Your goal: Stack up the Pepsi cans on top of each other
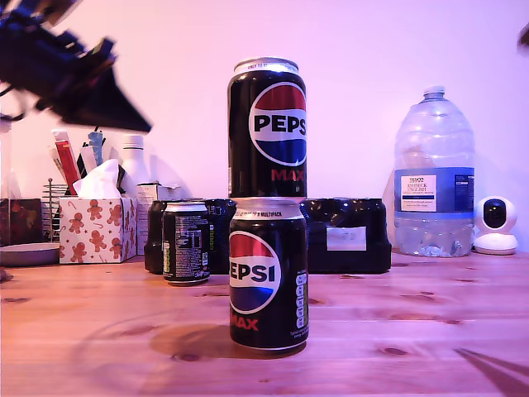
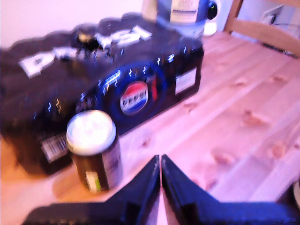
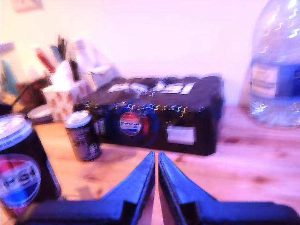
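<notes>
Two black Pepsi Max cans (image 1: 268,203) stand stacked near the wooden surface's (image 1: 413,322) front edge; the third black can (image 1: 185,242) waits behind by the multipack. Both our tools (image 2: 161,161) (image 3: 156,157) are pressed together, empty. A clumsy approach could topple the stack.

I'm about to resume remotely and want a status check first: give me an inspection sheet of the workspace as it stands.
Surface: wooden table, knotty, dry as far as visible.
Job's things: top Pepsi can stands upright on bottom Pepsi can; third Pepsi can stands alone on the table, behind the stack toward the exterior view's left.
Clutter: black multipack, water bottle, tissue box, small white camera, all along the back.
Grippers: my first gripper shut and empty, near the third can; my second gripper shut and empty.
Cables: some by the wall behind the chair, and a thin wire on the arm at the exterior view's left.
Surroundings: plain wall; a wooden chair in the first wrist view.
</notes>
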`<state>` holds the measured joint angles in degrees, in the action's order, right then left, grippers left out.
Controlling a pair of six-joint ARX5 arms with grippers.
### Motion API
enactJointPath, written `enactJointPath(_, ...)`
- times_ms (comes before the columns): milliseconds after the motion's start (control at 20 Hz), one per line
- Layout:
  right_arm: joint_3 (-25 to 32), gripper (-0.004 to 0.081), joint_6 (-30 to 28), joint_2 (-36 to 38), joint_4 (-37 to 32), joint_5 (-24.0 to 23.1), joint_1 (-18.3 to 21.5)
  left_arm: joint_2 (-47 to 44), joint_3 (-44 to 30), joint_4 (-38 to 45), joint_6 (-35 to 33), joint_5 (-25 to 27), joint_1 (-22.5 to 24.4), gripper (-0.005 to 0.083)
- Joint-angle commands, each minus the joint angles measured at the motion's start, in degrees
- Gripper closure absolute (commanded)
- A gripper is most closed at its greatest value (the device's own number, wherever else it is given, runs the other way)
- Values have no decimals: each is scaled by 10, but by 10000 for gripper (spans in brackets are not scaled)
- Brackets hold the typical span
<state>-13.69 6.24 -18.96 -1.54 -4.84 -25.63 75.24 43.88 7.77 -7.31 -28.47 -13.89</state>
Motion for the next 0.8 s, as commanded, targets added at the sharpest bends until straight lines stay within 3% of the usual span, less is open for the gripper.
enactJointPath(0, 13, 783, 2, -4, -20, 5, 9, -26, -38, 30, 12, 8, -2, 797)
enactJointPath(250, 13, 783, -2, -4, -6, 20, 14, -95, -156, 181, 72, 59, -2, 797)
enactJointPath(750, 13, 783, 15, -4, 11, 19, 14, -101, -158, 162, 78, 69, -2, 797)
